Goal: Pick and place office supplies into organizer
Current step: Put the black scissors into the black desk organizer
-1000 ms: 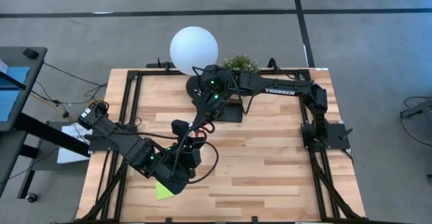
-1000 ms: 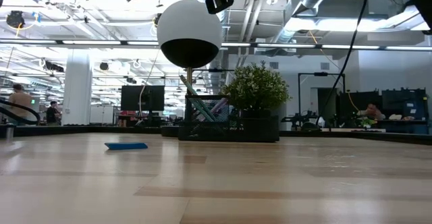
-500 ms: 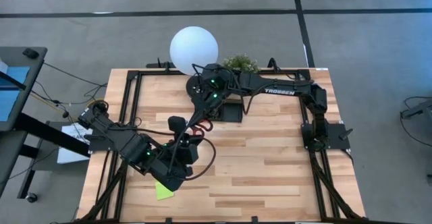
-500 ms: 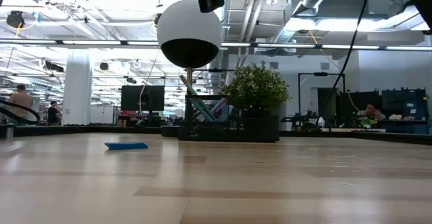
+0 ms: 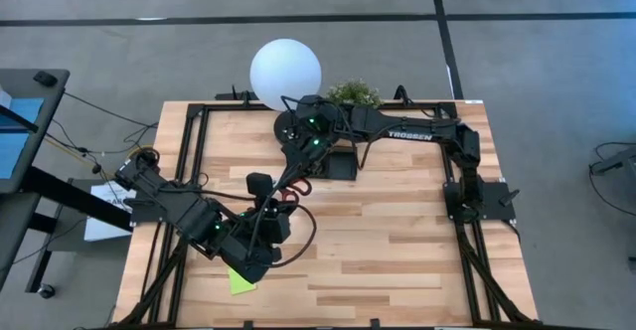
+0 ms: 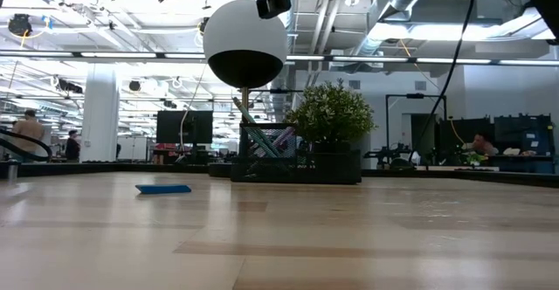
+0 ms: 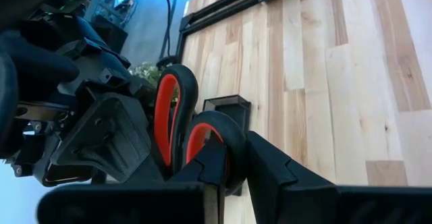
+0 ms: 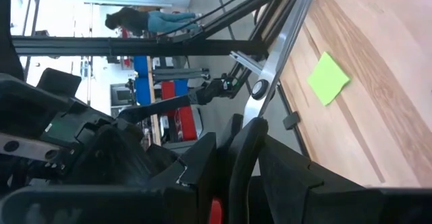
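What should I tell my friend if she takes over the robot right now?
The left gripper is shut on the scissors at the red handles, up above the table.
The right gripper grips the scissors too, with the blade sticking out past its fingers. It looks like a handover.
Done: pens stand in the organizer beside the plant.
Left: the scissors, the sticky pad and the eraser. The pad and eraser lie on the table.

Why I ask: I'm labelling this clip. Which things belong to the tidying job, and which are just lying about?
Job: red-handled scissors, lime-green sticky pad, blue eraser, black organizer.
Just lying about: globe lamp, potted plant.
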Controlling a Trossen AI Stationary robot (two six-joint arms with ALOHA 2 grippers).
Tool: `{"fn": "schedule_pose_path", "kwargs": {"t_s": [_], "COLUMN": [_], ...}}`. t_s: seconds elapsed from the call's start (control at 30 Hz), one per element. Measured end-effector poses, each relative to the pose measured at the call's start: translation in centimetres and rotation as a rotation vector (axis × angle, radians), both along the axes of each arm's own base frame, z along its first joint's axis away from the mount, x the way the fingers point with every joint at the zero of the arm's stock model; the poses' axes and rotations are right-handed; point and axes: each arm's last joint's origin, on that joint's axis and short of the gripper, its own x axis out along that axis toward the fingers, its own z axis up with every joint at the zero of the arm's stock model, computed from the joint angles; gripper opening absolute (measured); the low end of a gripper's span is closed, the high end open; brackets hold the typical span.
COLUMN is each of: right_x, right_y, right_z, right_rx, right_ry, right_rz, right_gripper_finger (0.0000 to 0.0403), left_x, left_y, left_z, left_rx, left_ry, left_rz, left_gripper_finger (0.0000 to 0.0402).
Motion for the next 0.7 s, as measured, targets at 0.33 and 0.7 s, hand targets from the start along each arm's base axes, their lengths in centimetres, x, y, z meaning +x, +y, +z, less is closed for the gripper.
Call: {"fn": "schedule_pose_path", "kwargs": {"t_s": [0.33,0.7], "right_x": [0.12,0.18], "right_y": [0.32,0.47], "right_z": [0.12,0.13], "right_rx": [-0.022,-0.038], "right_ry": [-0.03,-0.043], "right_rz": [0.004,-0.001], "right_gripper_finger": [0.0102,0.0102], "left_x": [0.0,-0.04], "left_y": [0.0,0.04], "left_z": [-0.01,-0.03], "left_rx": [0.002,0.01], "left_ry": [0.0,0.006], "left_rz": [0.0,0.0], "left_gripper_finger": [0.0025,0.0025]}}
